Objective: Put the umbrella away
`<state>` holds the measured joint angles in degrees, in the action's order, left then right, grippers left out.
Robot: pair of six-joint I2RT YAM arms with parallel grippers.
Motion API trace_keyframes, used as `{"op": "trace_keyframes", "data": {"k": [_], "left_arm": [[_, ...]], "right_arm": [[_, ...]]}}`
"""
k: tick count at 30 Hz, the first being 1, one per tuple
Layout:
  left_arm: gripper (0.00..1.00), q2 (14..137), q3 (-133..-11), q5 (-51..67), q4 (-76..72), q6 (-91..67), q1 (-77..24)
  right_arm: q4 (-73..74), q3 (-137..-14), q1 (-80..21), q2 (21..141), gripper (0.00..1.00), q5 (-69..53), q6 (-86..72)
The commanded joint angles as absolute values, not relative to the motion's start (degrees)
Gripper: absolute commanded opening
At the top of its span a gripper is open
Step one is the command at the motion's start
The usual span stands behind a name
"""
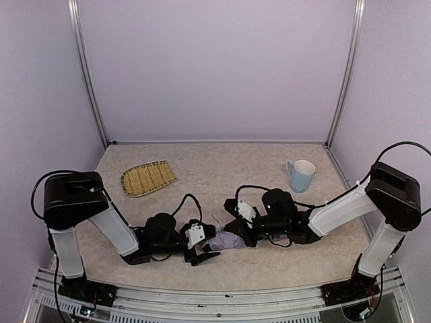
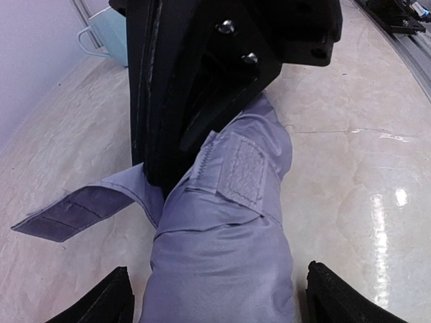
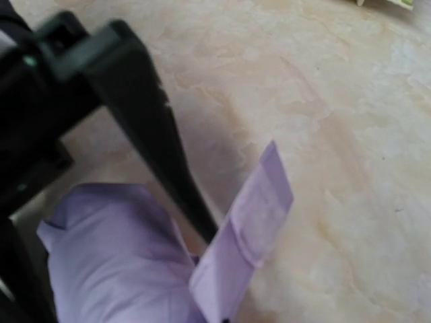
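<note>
The folded umbrella [image 1: 227,241] lies on the table [image 1: 222,168] near the front edge, between the 2 arms. The left gripper [image 2: 215,299] straddles it, fingers wide. The right gripper [image 2: 161,168] is closed, pinching fabric by the strap [image 2: 67,215].

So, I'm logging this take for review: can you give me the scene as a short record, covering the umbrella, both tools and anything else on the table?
umbrella: collapsed into a lavender bundle, lying on the table between the arms
strap: unfastened, free end sticking up off the table
left tool: open, straddling the bundle
right tool: shut, pinching fabric where the strap joins the bundle
other items: woven tray far left, mug far right, both apart from the arms
</note>
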<state>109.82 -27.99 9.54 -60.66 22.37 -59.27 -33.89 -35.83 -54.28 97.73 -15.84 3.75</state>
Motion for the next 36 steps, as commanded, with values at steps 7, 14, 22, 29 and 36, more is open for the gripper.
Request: {"op": "trace_keyframes", "data": {"k": [7, 14, 22, 29, 36], "left_arm": [[0.86, 117.26, -33.84, 11.43, -67.95, 21.99, -58.12], [0.58, 118.33, -34.71, 14.67, -67.15, 21.79, -57.10], [0.29, 118.12, -34.54, 15.38, -67.07, 21.84, -56.87], [0.00, 118.61, -34.41, 16.27, -67.72, 23.63, -56.43], [0.00, 119.88, -32.66, 12.89, -68.57, 31.52, -56.88]], "right_arm": [[-28.38, -35.72, -55.19, 101.16, 0.00, -16.55, 3.47], [-28.72, -35.64, -55.15, 100.90, 0.00, -16.47, 3.08], [-28.48, -36.14, -55.19, 101.40, 0.00, -17.06, 3.34], [-25.59, -35.87, -55.17, 99.30, 0.17, -17.17, 3.46], [-14.22, -36.76, -53.20, 89.64, 0.63, -18.47, 5.73]]}}
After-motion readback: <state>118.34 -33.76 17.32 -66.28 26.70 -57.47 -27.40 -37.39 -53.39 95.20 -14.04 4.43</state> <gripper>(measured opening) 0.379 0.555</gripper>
